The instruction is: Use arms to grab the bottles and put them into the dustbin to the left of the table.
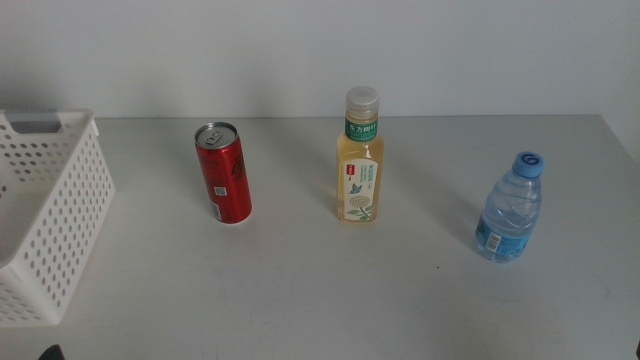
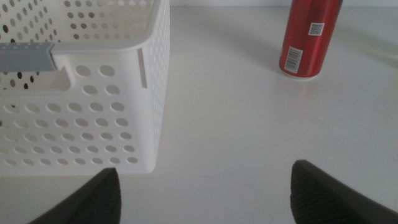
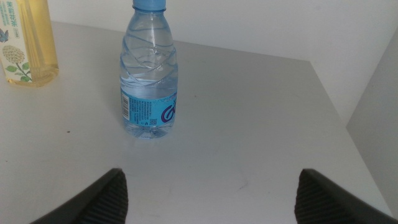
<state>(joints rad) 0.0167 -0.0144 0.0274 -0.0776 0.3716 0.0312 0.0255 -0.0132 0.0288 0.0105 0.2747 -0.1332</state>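
Note:
Three bottles stand upright in a row on the grey table (image 1: 330,290): a red can (image 1: 223,173) left of centre, a pale-yellow tea bottle (image 1: 360,157) in the middle, and a clear blue-capped water bottle (image 1: 510,208) at the right. The white perforated dustbin (image 1: 45,215) sits at the table's left edge. My left gripper (image 2: 205,199) is open, low over the table, with the dustbin (image 2: 81,87) close ahead on one side and the red can (image 2: 308,37) farther ahead. My right gripper (image 3: 208,199) is open, with the water bottle (image 3: 148,78) a short way ahead and the tea bottle (image 3: 28,43) beyond it.
A white wall rises behind the table's far edge. The table's right edge (image 3: 339,112) runs well to the right of the water bottle. Bare tabletop lies between the bottles and the near edge. In the middle view only a dark tip (image 1: 50,353) shows at the bottom left.

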